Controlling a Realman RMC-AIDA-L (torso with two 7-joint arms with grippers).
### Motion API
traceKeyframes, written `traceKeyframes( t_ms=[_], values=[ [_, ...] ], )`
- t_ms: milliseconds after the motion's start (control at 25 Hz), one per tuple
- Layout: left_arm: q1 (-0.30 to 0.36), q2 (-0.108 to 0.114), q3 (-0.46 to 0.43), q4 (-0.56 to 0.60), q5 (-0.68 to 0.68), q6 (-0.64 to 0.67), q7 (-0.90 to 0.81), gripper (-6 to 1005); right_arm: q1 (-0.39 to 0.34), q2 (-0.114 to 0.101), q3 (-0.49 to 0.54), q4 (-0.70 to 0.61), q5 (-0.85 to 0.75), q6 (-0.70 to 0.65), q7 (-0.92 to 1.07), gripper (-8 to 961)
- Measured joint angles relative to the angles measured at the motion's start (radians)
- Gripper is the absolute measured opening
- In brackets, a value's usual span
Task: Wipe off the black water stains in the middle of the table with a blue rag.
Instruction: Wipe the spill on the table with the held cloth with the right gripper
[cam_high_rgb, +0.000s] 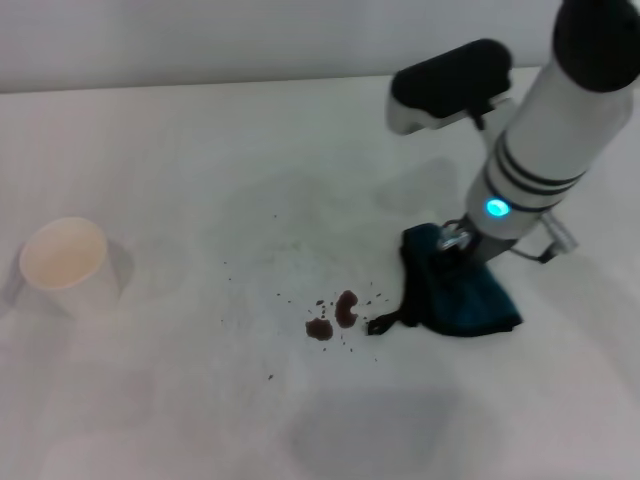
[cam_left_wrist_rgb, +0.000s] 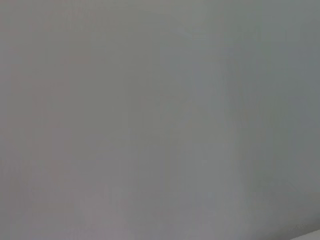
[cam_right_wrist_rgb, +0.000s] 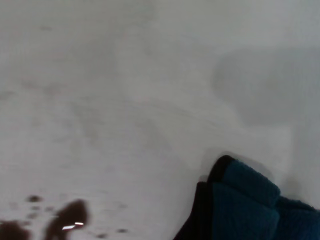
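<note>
The black water stains (cam_high_rgb: 335, 315) are two small dark blobs with tiny specks around them on the white table (cam_high_rgb: 200, 150). They also show in the right wrist view (cam_right_wrist_rgb: 67, 220). The blue rag (cam_high_rgb: 465, 300) lies bunched just right of the stains, its black loop tag reaching toward them. It also shows in the right wrist view (cam_right_wrist_rgb: 245, 205). My right gripper (cam_high_rgb: 455, 243) is down at the rag's far upper edge, mostly hidden by the wrist. My left arm is out of view, and its wrist view shows only a plain grey surface.
A white paper cup (cam_high_rgb: 65, 262) stands upright at the table's left side, far from the stains. The right arm's white and black forearm (cam_high_rgb: 545, 130) slants in from the upper right above the rag.
</note>
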Motion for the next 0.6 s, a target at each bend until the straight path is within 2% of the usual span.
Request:
traceKeyframes(
  t_ms=[600],
  values=[
    [0.000,0.001,0.003,-0.001,0.002,-0.008,0.000,880,0.114,0.000,-0.351,-0.011,0.262,-0.175,0.140,84]
  ],
)
